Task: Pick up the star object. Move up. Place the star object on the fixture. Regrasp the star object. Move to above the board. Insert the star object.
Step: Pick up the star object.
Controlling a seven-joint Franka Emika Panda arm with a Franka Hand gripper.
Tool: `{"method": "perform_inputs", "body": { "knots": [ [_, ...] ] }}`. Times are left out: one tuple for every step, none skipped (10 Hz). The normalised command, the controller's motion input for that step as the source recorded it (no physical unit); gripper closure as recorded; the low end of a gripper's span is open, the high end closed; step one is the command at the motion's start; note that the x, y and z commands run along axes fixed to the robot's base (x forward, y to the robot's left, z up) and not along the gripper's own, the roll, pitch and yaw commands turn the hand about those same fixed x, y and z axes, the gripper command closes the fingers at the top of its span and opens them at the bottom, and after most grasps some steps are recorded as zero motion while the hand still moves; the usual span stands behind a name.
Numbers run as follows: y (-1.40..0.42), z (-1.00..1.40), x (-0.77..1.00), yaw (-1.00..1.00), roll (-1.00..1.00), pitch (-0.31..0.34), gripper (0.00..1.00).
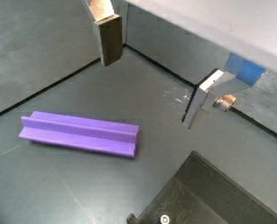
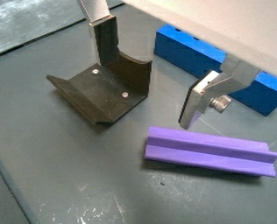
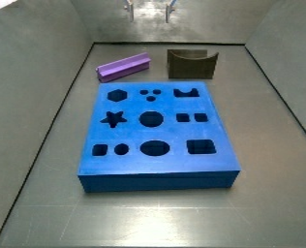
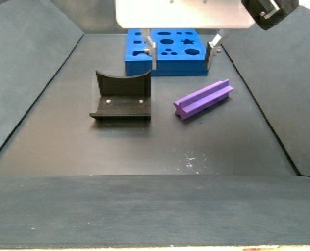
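Grey flooring inside the walled bin carries every part. You will find the star object (image 2: 211, 151) lying flat on the floor, apart from the fixture (image 2: 102, 92) and the board (image 3: 156, 132); no step looks done, and pickup comes first. The gripper (image 2: 151, 75) hangs above the floor near the bar, fingers (image 2: 104, 48) spread wide, holding and touching nothing.

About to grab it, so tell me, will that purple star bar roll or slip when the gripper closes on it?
Rolling looks unlikely: the star object lies flat on the floor on its ridges. It looks rigid, like solid plastic. Its ridged sides could let the pads seat unevenly, so it might twist slightly. The gripper hangs open above, between it and the fixture.
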Motion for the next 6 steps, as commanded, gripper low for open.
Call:
{"method": "perform_inputs", "body": {
  "knots": [
    [-0.13, -0.18, 0.53, -0.33, -0.03, 0.177, 0.0],
    [-0.14, -0.43, 0.0, -0.91, -0.04, 0.18, 0.0],
    [0.0, -0.69, 0.0, -0.99, -0.05, 0.134, 0.0],
    [0.0, -0.72, -0.02, -1.0, -0.08, 0.057, 0.0],
    [0.0, -0.11, 0.22, -0.11, -0.16, 0.0, 0.0],
    [0.0, -0.08, -0.25, 0.0, -0.05, -0.114, 0.0]
  ]
}}
